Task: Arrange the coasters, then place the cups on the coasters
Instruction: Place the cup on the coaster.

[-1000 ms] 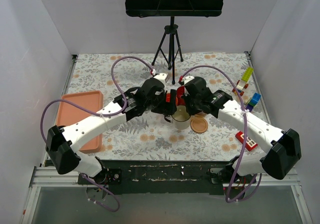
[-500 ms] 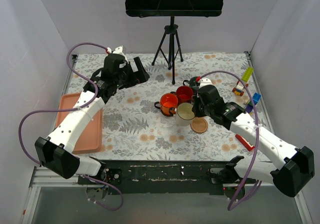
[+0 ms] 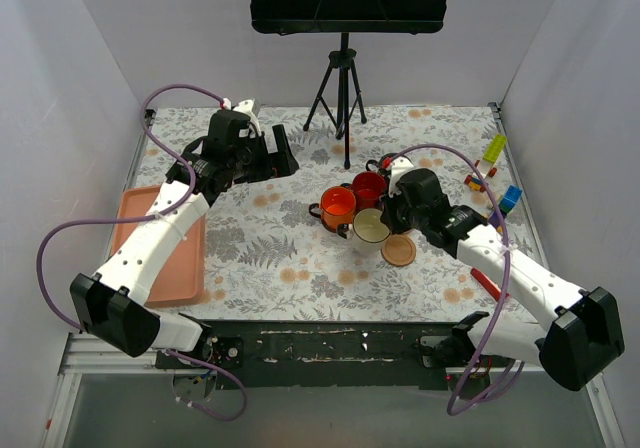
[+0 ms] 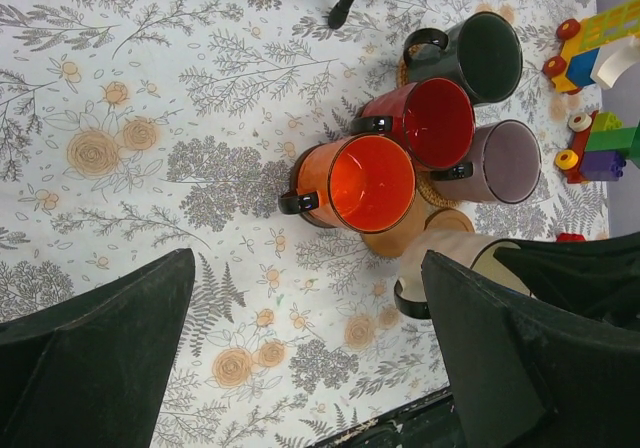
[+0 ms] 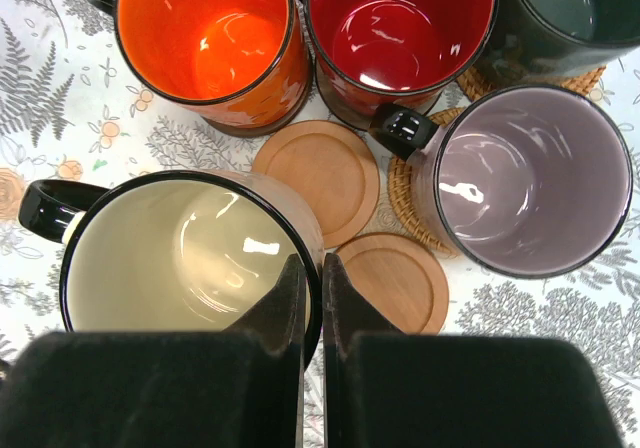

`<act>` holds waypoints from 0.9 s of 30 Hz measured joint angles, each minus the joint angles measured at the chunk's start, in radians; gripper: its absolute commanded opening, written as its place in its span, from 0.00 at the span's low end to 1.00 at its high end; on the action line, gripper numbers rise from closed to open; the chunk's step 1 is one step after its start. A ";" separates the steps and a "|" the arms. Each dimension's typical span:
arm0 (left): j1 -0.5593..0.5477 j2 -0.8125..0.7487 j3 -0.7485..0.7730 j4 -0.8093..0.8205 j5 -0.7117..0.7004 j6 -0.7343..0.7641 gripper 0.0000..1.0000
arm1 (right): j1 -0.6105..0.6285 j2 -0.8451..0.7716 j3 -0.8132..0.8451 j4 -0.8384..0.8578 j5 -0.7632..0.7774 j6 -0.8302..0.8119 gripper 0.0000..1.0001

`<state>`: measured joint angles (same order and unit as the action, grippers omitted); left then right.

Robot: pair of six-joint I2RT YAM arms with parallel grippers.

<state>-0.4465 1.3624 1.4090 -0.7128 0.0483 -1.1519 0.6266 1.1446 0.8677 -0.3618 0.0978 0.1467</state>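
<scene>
Top external view gives the whole table (image 3: pixel 270 258), which is covered with a flowered cloth. The left arm reaches to the far left part of it. There the left gripper (image 3: pixel 272 153) hangs with its jaws spread wide, holding nothing, well apart from the cups. A pink tray (image 3: pixel 189 255) lies at the left edge, partly under this arm.

The right gripper (image 3: pixel 385 218) is at the group of cups in the middle of the table. Its jaws are pressed together on the rim of the cream cup (image 3: pixel 368 230), one finger inside the cup and one outside.

From the right wrist camera the cream cup is just beside the first wooden coaster (image 5: pixel 318 178) and the second wooden coaster (image 5: pixel 395 280), which lie flat next to each other. The cup's rim covers a little of the first one's edge in that view. I cannot tell if the cup rests on the cloth or is lifted.

Behind them, the orange cup (image 5: pixel 205 43) and the red cup (image 5: pixel 400 28) stand close against each other. What is under these two I cannot tell. The purple-grey cup (image 5: pixel 520 183) stands on a woven coaster (image 5: pixel 405 193). The dark green cup (image 5: pixel 570 13) stands on another woven coaster (image 5: pixel 540 80).

Some toy blocks (image 3: pixel 497 173) lie near the right edge, and a black tripod (image 3: pixel 340 93) stands at the far side.
</scene>
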 measured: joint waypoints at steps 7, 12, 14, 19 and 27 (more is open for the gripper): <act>0.000 -0.005 -0.013 -0.006 0.005 0.003 0.98 | -0.081 0.063 0.000 0.021 -0.125 -0.163 0.01; 0.000 -0.008 -0.013 -0.005 0.005 0.002 0.98 | -0.127 0.069 0.000 0.028 -0.192 -0.235 0.01; 0.000 -0.008 -0.014 -0.005 0.005 0.000 0.98 | -0.136 0.073 0.000 0.037 -0.211 -0.254 0.01; 0.000 -0.008 -0.014 -0.005 0.005 -0.003 0.98 | -0.140 0.106 0.000 0.065 -0.243 -0.287 0.01; 0.000 -0.008 -0.014 -0.005 0.005 -0.008 0.98 | -0.140 0.154 0.000 0.100 -0.259 -0.322 0.01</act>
<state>-0.4465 1.3544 1.3945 -0.7181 0.0536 -1.1603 0.4862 1.2987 0.8677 -0.2615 -0.1612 -0.1753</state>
